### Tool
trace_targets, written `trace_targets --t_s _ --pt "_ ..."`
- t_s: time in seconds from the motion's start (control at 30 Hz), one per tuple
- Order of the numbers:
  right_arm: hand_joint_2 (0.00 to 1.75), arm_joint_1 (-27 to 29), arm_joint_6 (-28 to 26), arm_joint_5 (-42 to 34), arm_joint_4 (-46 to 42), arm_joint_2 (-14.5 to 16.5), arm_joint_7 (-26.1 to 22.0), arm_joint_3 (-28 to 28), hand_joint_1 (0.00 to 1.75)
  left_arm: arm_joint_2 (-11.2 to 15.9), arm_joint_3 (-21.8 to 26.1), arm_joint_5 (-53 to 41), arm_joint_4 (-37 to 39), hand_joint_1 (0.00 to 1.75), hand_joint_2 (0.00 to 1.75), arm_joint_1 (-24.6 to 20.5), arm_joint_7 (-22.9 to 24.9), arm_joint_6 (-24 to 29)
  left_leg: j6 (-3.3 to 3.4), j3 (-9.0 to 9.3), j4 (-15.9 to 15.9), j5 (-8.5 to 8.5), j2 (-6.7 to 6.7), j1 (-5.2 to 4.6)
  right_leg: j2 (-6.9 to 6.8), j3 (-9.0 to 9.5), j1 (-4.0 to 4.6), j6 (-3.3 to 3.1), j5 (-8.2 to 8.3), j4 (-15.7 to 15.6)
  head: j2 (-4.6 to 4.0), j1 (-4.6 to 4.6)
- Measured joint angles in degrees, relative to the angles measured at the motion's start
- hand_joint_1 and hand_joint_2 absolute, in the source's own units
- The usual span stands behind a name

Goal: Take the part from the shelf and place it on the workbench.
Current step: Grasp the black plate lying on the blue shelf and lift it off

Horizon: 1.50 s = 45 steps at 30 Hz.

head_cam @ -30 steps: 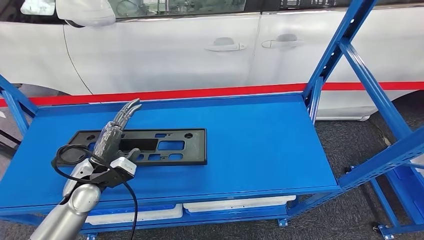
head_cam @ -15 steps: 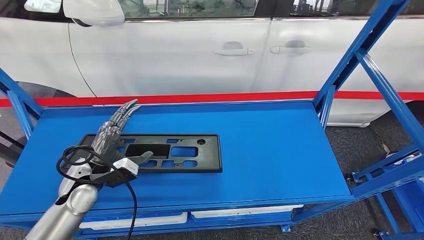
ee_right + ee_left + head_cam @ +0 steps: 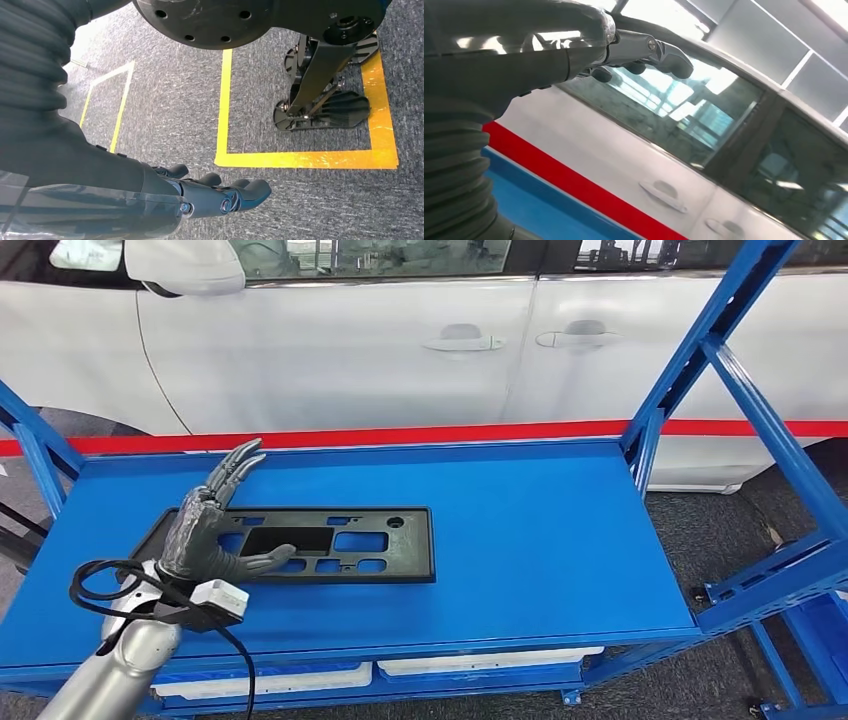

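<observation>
Black plastic part (image 3: 320, 543) lies on the blue shelf (image 3: 540, 530); left hand (image 3: 205, 528) (fingers spread, holding nothing) must next close on its edge.

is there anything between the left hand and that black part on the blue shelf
Nothing visible. The left hand, fingers spread, is above the left end of the black part, which lies flat on the blue shelf with nothing else on it.

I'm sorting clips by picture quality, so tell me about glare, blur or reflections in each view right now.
Head view: evenly lit and sharp; the black part reads clearly on the blue shelf. Left wrist view: bright overhead panels and reflections in the car window; the left hand shows glare streaks. Right wrist view: the floor looks slightly smeared around the right hand.
</observation>
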Motion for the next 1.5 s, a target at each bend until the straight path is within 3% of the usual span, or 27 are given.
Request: trace_targets --t_s 0.2,0.33,0.43,0.7,1.1,1.5 --pt "1.75 -0.1 0.0 0.1 0.0 0.0 0.1 0.4 0.0 0.7 0.6 9.6 -2.4 0.0 1.75 1.1 -5.3 -8.3 -0.03 0.01 0.0 0.02 0.01 0.06 -0.01 -0.07 0.06 -0.07 -0.06 0.1 0.0 0.0" --pt "1.75 -0.1 0.0 0.1 0.0 0.0 0.1 0.5 0.0 0.9 0.8 11.0 -3.1 0.0 1.75 1.5 -6.0 -10.3 -0.07 0.01 0.0 0.04 0.01 0.08 -0.01 -0.07 0.06 -0.08 -0.06 0.2 0.0 0.0" --pt "1.75 -0.2 0.0 0.2 0.0 0.0 0.1 0.7 0.0 1.2 0.8 12.5 -3.8 0.0 1.75 1.8 -7.1 -14.8 -0.09 0.01 0.0 0.05 0.01 0.12 -0.01 -0.07 0.05 -0.08 -0.06 0.2 0.0 0.0" --pt "1.75 -0.4 0.6 0.4 0.0 -0.1 0.1 1.0 0.0 4.3 -0.3 9.9 -4.1 0.0 1.75 2.0 -7.3 -22.5 -0.09 0.02 0.0 0.06 0.02 0.13 0.0 -0.08 0.05 -0.08 -0.06 0.2 0.0 0.0" --pt "1.75 -0.7 0.7 0.8 0.0 -0.1 0.6 1.4 0.0 7.9 -5.8 -6.4 -2.0 0.0 1.75 0.7 -1.8 -19.5 -0.09 0.02 0.0 0.06 0.03 0.12 0.01 -0.1 0.04 -0.08 -0.06 0.2 0.0 0.0" --pt "1.75 -1.1 1.0 1.0 0.0 -0.1 1.3 1.9 0.0 9.7 -11.9 -16.8 2.8 0.0 1.75 -2.7 3.2 -15.0 -0.09 0.01 0.0 0.06 0.06 0.12 0.02 -0.11 0.04 -0.08 -0.06 0.2 0.0 0.0"
